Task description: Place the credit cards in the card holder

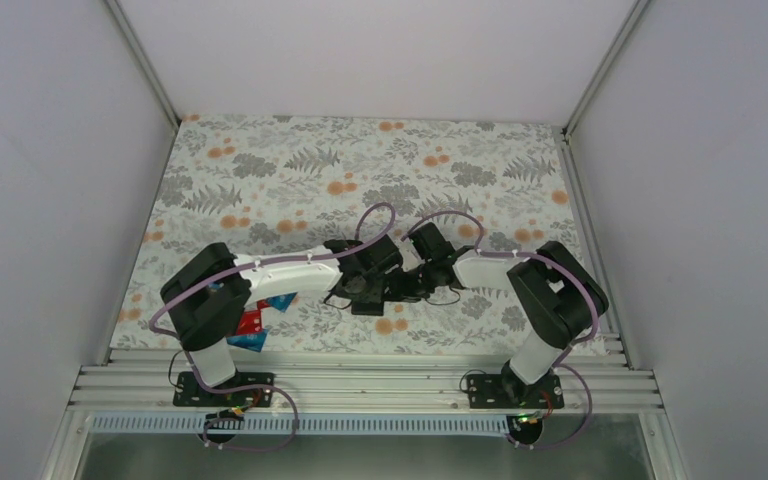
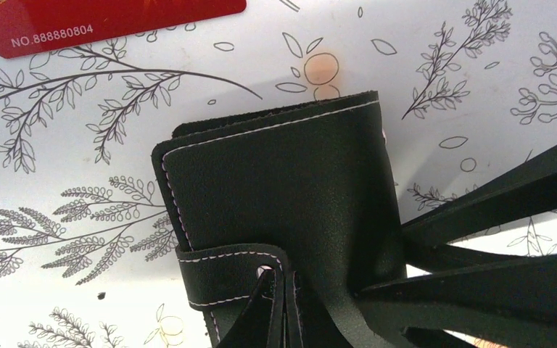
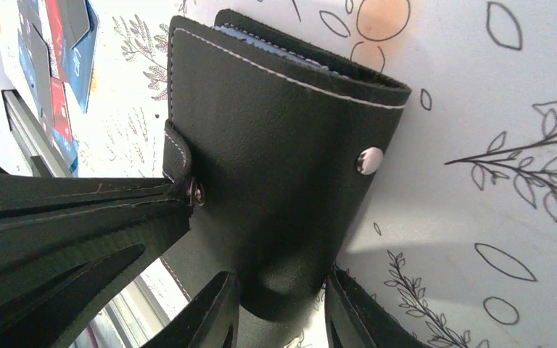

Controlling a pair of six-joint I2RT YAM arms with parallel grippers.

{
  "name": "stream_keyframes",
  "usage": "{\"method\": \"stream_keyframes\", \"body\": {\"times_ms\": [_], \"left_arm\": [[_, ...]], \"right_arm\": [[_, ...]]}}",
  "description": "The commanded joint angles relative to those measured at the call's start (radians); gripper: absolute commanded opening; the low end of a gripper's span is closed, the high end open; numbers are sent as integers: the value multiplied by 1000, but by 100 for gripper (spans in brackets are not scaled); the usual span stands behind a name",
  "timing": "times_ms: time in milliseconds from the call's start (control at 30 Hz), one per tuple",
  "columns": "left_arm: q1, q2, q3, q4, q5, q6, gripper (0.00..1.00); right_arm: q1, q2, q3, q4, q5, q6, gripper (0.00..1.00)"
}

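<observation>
Surface: floral tablecloth (image 1: 360,150), grey ferns and orange blooms, covering the table.
Enclosure: plain white walls (image 1: 360,50) on three sides; aluminium rails (image 1: 360,385) along the 6 o'clock edge, both arm bases bolted there.
Arms: both folded inward, wrists meeting a little toward 6 o'clock from cloth centre.
Card holder: black card holder (image 2: 283,181) at that meeting point, cover folded over, pale stitching round the edge. Grey-blue lining peeking out at the 12 o'clock edge in right wrist view. Resting on cloth or lifted off it: cannot tell.
Strap: strap (image 2: 217,272) wrapping round from the 9 o'clock side of the cover, not fastened; metal stud (image 3: 369,160) on the cover at 3 o'clock, apart from strap end.
Left gripper: left gripper (image 2: 279,312) closed tight, pinching the strap end at 6 o'clock of own view.
Right gripper: right gripper (image 3: 283,308) partly closed, one finger each side of the holder's rounded folded end, pressed against it, gripping. Fingers (image 2: 493,196) entering left wrist view from 4 o'clock.
Credit cards: credit cards (image 1: 258,322), red and blue, overlapping at 8 o'clock of the cloth beside the left arm, apart from the holder.
Nearest card: red card (image 2: 116,18) flat on cloth at 11 o'clock of left wrist view, light printed number, near holder, not touching.
</observation>
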Motion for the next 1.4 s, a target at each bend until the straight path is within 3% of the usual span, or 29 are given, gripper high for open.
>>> {"method": "stream_keyframes", "body": {"times_ms": [0, 767, 1367], "left_arm": [[-10, -22, 3, -48, 21, 0, 2], [-10, -49, 34, -103, 32, 7, 2], [-10, 22, 49, -76, 36, 24, 2]], "right_arm": [[0, 37, -10, -5, 35, -17, 33], [0, 52, -7, -20, 40, -20, 33], [1, 53, -8, -25, 37, -28, 33]]}}
